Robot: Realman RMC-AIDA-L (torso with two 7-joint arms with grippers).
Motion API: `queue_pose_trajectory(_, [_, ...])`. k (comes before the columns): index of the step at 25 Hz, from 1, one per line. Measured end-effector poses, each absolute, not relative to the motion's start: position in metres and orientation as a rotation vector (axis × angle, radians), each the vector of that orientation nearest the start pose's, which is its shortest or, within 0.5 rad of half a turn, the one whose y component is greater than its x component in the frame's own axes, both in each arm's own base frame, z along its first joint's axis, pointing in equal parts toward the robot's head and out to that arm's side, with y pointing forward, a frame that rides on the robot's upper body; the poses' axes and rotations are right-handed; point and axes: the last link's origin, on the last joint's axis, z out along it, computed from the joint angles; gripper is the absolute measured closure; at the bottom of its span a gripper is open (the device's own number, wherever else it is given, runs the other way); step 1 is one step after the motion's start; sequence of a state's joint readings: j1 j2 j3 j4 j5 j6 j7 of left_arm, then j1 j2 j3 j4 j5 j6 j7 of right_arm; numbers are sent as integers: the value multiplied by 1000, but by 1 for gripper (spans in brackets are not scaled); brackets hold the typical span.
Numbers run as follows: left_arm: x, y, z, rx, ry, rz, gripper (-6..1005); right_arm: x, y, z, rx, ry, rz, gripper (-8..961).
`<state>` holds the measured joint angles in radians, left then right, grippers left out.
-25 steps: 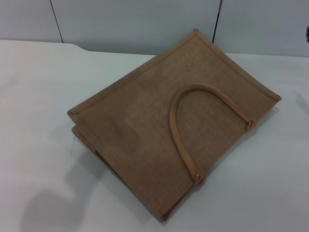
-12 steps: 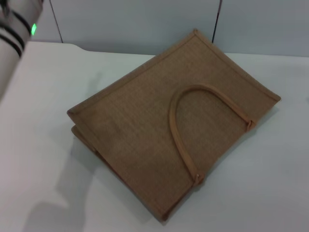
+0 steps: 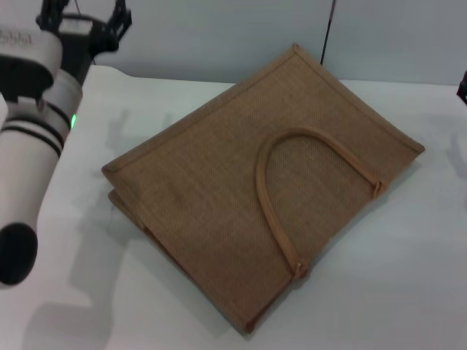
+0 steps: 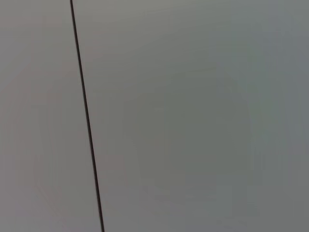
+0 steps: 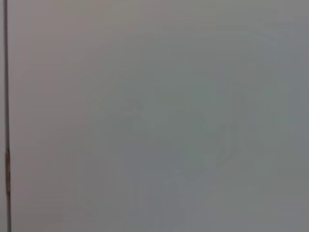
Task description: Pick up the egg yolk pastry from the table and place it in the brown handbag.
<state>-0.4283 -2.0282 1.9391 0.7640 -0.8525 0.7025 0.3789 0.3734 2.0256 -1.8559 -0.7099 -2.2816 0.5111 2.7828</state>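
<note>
The brown handbag [image 3: 266, 182] lies flat on the table [image 3: 408, 292].

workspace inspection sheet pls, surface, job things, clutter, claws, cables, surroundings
surface: white table, bare around the bag
job's things: brown handbag lying flat, one strap handle arched on top; egg yolk pastry not seen in any view
clutter: nothing seen
grippers: left claw raised at the far left, fingers spread, empty; right claw only a dark sliver at the right edge
cables: nothing seen
surroundings: grey panelled wall with dark seams behind the table
</note>
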Motion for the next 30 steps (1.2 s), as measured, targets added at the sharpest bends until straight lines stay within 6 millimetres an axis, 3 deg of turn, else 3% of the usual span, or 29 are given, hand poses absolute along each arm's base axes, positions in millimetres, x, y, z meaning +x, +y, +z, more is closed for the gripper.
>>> queue_pose_trajectory(8, [-273,401,1,-1549,-461,-622,158,316,398,-2,-1545,699,387,68])
queue_pose_trajectory(16, [-282,403,-1,-1564,-481,-598,234,326,403,-3,-1512,732,341,68])
queue_pose_trajectory(30, [-282,407,1,-1573,-445,-571,233,308,415,-3,-1534,654,375,69])
